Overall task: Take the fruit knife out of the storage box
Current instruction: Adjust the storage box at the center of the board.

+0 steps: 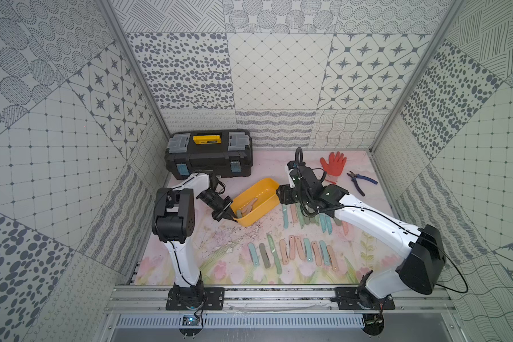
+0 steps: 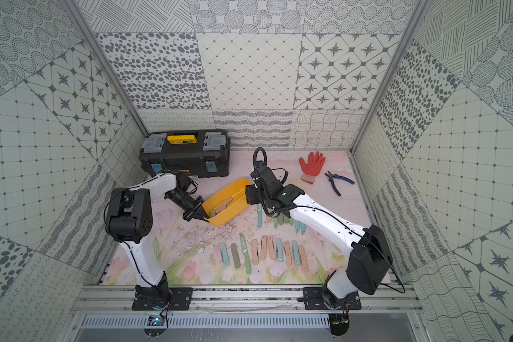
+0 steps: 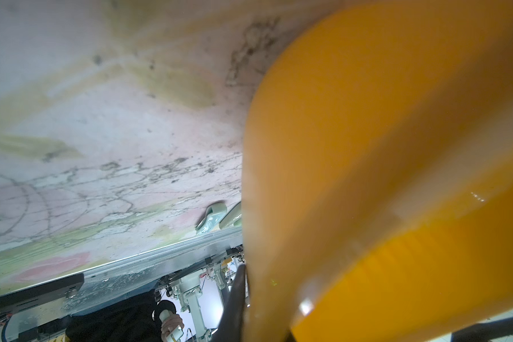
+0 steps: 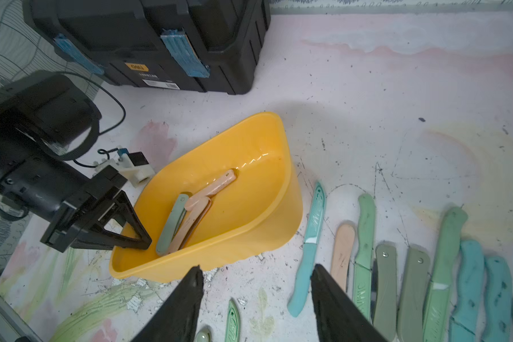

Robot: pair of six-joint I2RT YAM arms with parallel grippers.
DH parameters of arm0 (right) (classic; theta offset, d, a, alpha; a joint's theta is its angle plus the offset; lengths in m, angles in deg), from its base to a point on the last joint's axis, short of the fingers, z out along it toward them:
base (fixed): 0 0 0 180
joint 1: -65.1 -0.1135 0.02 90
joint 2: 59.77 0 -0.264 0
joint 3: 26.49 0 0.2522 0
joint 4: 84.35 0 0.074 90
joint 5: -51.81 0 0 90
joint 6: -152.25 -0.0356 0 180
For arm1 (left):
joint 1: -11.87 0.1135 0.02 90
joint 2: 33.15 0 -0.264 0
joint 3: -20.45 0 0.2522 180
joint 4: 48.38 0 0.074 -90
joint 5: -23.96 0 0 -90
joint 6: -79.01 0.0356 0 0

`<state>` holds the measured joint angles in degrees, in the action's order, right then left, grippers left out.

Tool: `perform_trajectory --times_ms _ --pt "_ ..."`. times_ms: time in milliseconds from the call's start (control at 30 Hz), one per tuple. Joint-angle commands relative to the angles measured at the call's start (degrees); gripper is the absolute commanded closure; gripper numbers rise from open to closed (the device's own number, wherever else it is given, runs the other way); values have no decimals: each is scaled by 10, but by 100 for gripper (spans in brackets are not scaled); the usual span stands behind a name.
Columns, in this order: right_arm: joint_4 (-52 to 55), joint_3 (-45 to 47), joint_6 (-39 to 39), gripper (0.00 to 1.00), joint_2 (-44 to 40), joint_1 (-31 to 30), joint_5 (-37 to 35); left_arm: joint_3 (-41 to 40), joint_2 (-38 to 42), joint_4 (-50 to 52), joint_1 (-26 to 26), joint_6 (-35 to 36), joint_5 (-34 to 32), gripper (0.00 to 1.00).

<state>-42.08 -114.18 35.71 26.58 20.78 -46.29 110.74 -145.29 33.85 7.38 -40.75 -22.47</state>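
While the left gripper [image 4: 142, 241] has its jaws closed tight on the rim at one short end of the storage box [image 4: 264, 234], the yellow box sits tilted on the bench [image 4: 367, 118], and a few folded fruit knives [image 4: 190, 217], one green and the others pinkish, lie together inside it toward that gripped end. Just beside the box's long outer wall the right gripper [image 4: 256, 269] hangs with its jaws wide apart and nothing between them, loose knives [image 4: 365, 237] lie in rows on the bench on that same side of the box, and a black toolbox [image 4: 148, 44] stands beyond the box
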Motion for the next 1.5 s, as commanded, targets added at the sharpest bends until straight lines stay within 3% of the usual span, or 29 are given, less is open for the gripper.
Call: perform_trajectory --times_ms 0,167,433,700,900,1267,1467 --pt "-25 0 -1 39 -7 -3 -8 6 7 25 8 18 59 100" --pt "-23 2 -1 39 -9 -5 -13 19 20 34 24 18 31 100" --pt "-22 1 -1 39 -11 -8 -18 -37 24 31 24 39 -2 100" --pt "-16 -6 -1 38 -10 -13 -23 -26 25 8 24 16 60 100" --pt "-15 -6 0 38 -10 -13 -27 -14 41 15 24 13 57 100" --pt "-13 -19 0 38 8 -17 -22 -129 21 -61 24 13 64 100" --pt "-10 -20 -1 38 11 -17 -22 -90 45 -41 24 3 54 100"
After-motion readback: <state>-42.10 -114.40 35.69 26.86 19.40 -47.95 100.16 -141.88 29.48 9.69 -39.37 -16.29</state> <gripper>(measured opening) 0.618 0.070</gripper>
